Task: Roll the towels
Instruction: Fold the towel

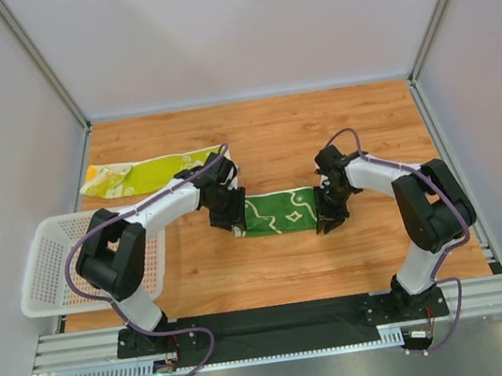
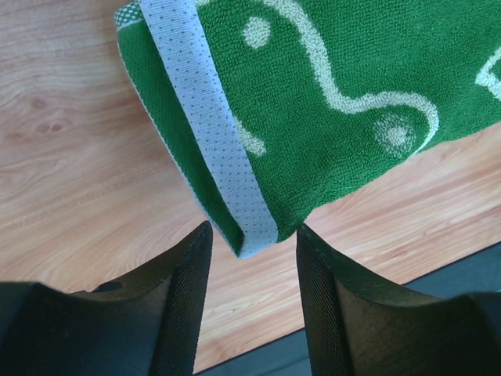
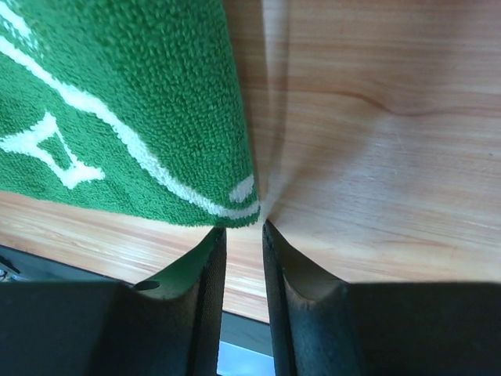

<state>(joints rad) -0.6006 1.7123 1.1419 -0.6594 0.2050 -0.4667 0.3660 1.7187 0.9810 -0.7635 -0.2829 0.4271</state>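
Observation:
A dark green towel with white swirls lies folded flat at the table's middle. My left gripper is open at its left end; in the left wrist view the towel's pale-edged corner sits just ahead of the gap between my fingers. My right gripper is at the towel's right near corner, jaws a narrow gap apart and empty; the green corner lies just beyond the fingertips. A lime-yellow towel lies flat at the back left.
A white mesh basket stands at the left edge beside the left arm. Grey walls enclose the wooden table. A black strip and metal rail run along the near edge.

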